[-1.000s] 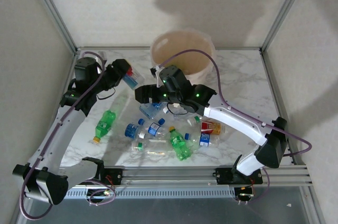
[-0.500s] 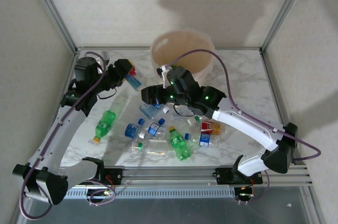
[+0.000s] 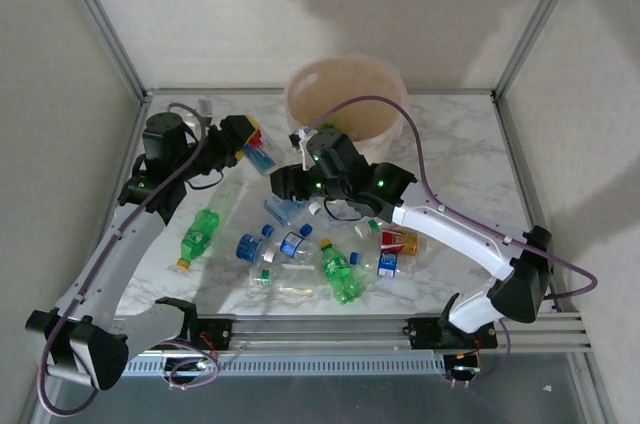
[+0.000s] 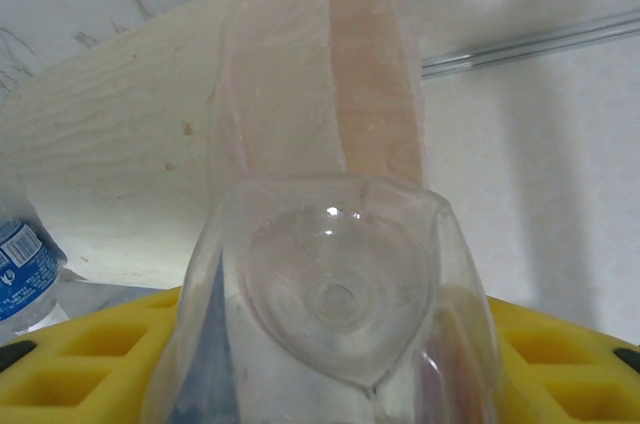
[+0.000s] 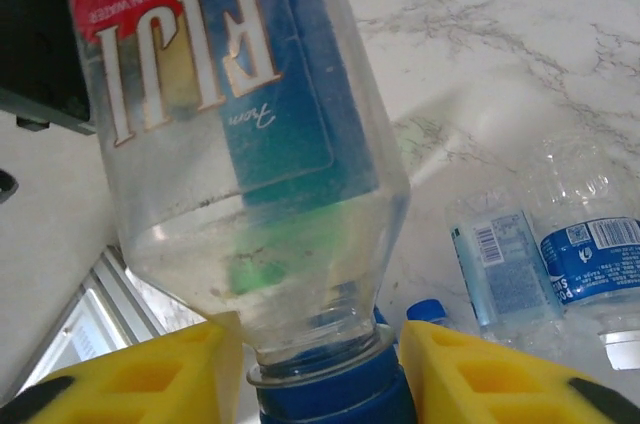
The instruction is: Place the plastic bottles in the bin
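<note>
Bottles (image 3: 340, 272) lay scattered before the bin (image 3: 345, 84); just left of it the left gripper (image 3: 250, 137) clamped a red-labelled bottle (image 5: 250, 144), the right gripper (image 5: 318, 364) flanking its blue cap (image 5: 330, 404), grip unclear. It looked like the delivery step; next needed a lift over the bin's rim

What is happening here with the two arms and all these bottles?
The left gripper holds a clear plastic bottle with a red and blue label raised beside the round cream bin. The right gripper has its yellow pads at the blue cap of seemingly the same bottle. Other bottles lie on the marble table.
</note>
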### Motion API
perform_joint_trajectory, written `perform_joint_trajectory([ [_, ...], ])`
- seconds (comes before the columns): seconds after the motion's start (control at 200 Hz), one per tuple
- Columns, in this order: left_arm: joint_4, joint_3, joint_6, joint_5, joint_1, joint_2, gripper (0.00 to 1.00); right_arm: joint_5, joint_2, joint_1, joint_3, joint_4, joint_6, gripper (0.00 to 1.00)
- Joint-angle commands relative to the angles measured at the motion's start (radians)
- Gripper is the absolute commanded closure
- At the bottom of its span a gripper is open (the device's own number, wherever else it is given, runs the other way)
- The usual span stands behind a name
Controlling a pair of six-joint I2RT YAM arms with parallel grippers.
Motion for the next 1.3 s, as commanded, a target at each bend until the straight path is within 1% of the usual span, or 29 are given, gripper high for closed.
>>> perform_joint_trajectory([
  [0.0,0.045,-0.012,-0.019,0.025,-0.010,-0.019,0.44,-0.008,0.012,0.008,0.022,0.015,0.002,0.62],
  [0.16,0.027,-0.013,-0.014,-0.001,-0.010,-0.015,0.44,-0.003,0.002,0.009,0.017,0.020,0.005,0.71],
  [0.225,0.028,-0.009,-0.010,-0.013,-0.010,-0.017,0.41,-0.001,-0.002,0.008,0.016,0.023,0.005,0.74],
  [0.335,0.036,-0.002,-0.012,-0.026,-0.010,-0.023,0.31,0.004,-0.006,0.008,0.017,0.022,0.005,0.78],
  [0.396,0.020,0.008,-0.007,-0.049,-0.010,-0.026,0.21,0.007,-0.010,0.008,0.018,0.021,0.006,0.79],
  [0.451,-0.031,0.040,0.026,-0.087,-0.007,-0.025,0.10,0.016,-0.015,0.008,0.020,0.021,0.008,0.80],
  [0.511,-0.143,0.108,0.084,-0.159,0.010,-0.017,0.01,0.036,-0.022,0.009,0.028,0.011,0.009,0.80],
  [0.611,-0.281,0.218,0.174,-0.308,0.041,-0.028,0.00,0.093,-0.039,0.006,0.073,-0.021,0.000,0.80],
  [0.696,-0.318,0.241,0.214,-0.413,0.048,-0.062,0.00,0.145,-0.047,0.000,0.135,-0.059,-0.012,0.80],
  [0.756,-0.361,0.228,0.235,-0.505,0.048,-0.083,0.00,0.174,-0.048,-0.019,0.181,-0.085,-0.015,0.79],
  [0.806,-0.407,0.207,0.244,-0.591,0.048,-0.098,0.01,0.174,-0.048,-0.046,0.211,-0.099,-0.018,0.79],
  [0.916,-0.465,0.111,0.283,-0.725,0.048,-0.147,0.00,0.167,-0.040,-0.116,0.272,-0.124,-0.031,0.78],
  [1.026,-0.503,-0.004,0.320,-0.817,0.048,-0.205,0.00,0.150,-0.020,-0.197,0.321,-0.156,-0.036,0.78],
  [1.162,-0.520,-0.131,0.367,-0.885,0.048,-0.248,0.00,0.095,0.006,-0.304,0.322,-0.158,-0.041,0.78],
  [1.187,-0.519,-0.150,0.375,-0.897,0.048,-0.250,0.00,0.083,0.011,-0.307,0.318,-0.157,-0.041,0.78],
  [1.217,-0.519,-0.172,0.382,-0.909,0.048,-0.252,0.00,0.069,0.015,-0.347,0.313,-0.154,-0.043,0.78],
  [1.297,-0.510,-0.219,0.392,-0.929,0.048,-0.251,0.00,0.059,0.024,-0.377,0.298,-0.151,-0.049,0.77],
])
